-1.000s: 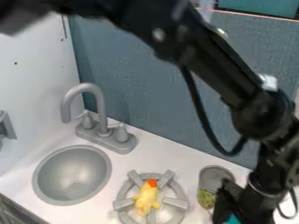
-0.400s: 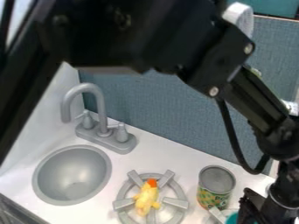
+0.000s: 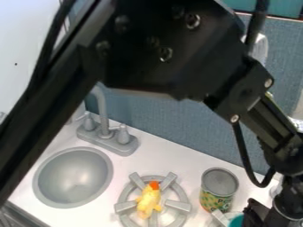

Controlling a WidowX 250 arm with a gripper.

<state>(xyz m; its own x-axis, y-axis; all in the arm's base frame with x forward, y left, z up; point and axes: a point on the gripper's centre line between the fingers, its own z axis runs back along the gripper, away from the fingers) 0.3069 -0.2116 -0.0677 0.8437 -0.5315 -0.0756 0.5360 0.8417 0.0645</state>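
Gripper (image 3: 257,215) at the lower right, hanging low over the counter (image 3: 183,159), beside a teal thing (image 3: 237,220) and to the right of the can (image 3: 219,189). Whether the gripper is open, closed or gripping something cannot be told. The teal thing, nearest to it, lies at the lower edge of the view, next to a grey prong (image 3: 220,217); its full shape is hidden. The can stands upright just behind the prong, apart from the gripper. The yellow toy (image 3: 149,203), with its orange tip, lies on the burner (image 3: 184,206), between the sink (image 3: 73,177) and the can.

Step in hand: by judgement, close work at the teal thing; the pose suits either taking hold or letting go, and the view does not settle which. Next move: a grasp would call for lining up with the teal thing before closing; a release, for opening fully and rising straight. Either calls for keeping clear of the can, which a leftward swing could tip, and of the prong, which could catch a low gripper.
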